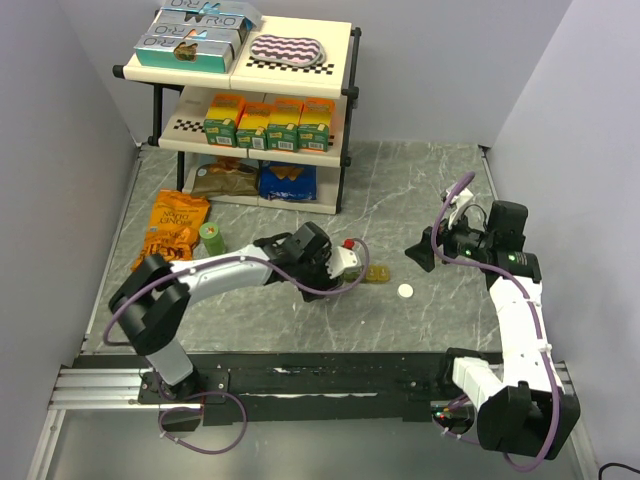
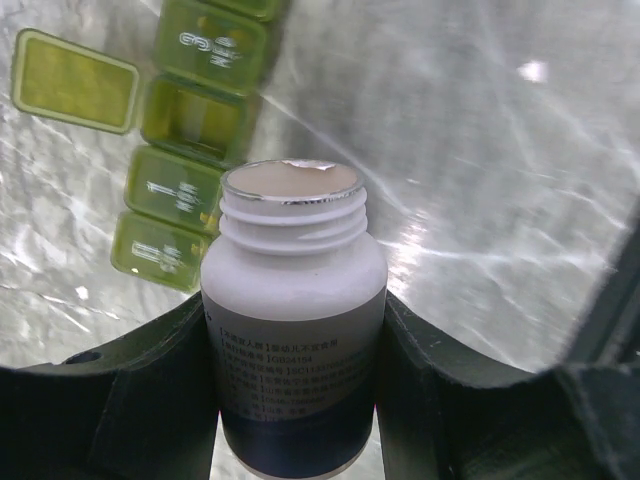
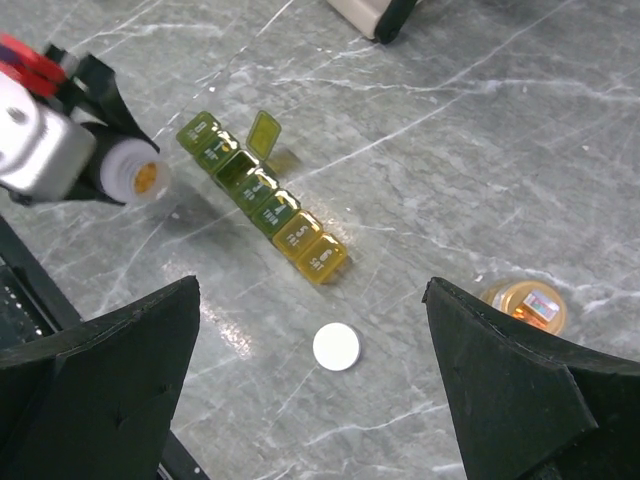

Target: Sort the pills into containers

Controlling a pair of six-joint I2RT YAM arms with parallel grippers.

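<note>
Bottle (image 2: 295,300), white, uncapped, is clamped between both fingers of the left tool (image 1: 338,265), with its mouth pointing away from the tool over the grey counter (image 1: 420,190). Containers (image 2: 185,150) lie flat on the counter just ahead and to the left of that tool, past the bottle mouth and not touching it. They form a green-to-yellow strip. One lid (image 3: 263,132) is flipped up and the rest are shut. Right tool (image 3: 310,300) has its jaws spread wide, holds nothing and hangs above the counter. White round cap (image 3: 336,347) lies flat under it, between its fingers in the right wrist view, near the strip's yellow end. Small orange round item (image 3: 525,305) sits beside its right-hand finger in that view; can't tell what it is.
</note>
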